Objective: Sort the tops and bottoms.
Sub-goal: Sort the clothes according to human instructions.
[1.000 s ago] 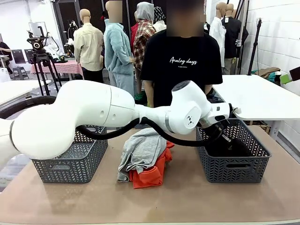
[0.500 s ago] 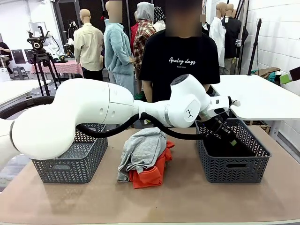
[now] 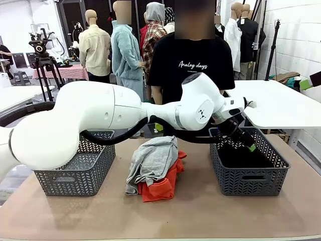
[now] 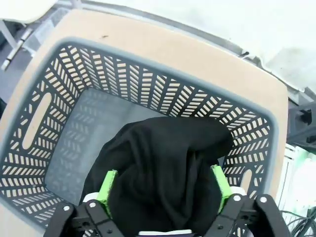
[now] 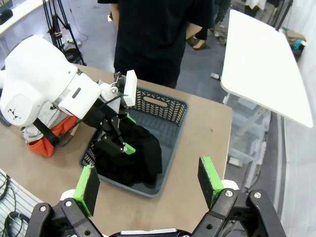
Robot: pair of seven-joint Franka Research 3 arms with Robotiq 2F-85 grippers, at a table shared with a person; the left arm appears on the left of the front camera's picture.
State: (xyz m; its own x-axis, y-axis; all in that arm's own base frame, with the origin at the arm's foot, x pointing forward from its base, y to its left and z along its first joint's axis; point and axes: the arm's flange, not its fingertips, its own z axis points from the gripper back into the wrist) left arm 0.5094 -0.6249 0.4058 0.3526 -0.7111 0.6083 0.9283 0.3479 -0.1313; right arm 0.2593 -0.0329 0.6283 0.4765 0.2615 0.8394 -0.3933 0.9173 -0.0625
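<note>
The bottoms (image 4: 163, 158), a plain black cloth, lie bunched in the right grey basket (image 3: 251, 181); they also show from above (image 5: 136, 153). My left gripper (image 4: 164, 183) hangs open just over them, its green pads on either side of the cloth. From the front, the left gripper (image 3: 246, 143) sits inside the basket's rim after reaching across the table. The tops are piled mid-table, a grey one (image 3: 153, 160) draped over an orange one (image 3: 160, 188). My right gripper (image 5: 149, 185) is open, holds nothing, and is high above the table's right side.
A second grey basket (image 3: 75, 173) stands at the left of the table. A person in a black printed T-shirt (image 3: 193, 65) stands at the far edge. The left arm's white body (image 3: 100, 118) spans the table's middle. A white table (image 3: 281, 103) stands behind on the right.
My left gripper has opened and let go of the black cloth, which now lies in the right basket. The gripper has risen slightly. The pile of tops has not moved.
</note>
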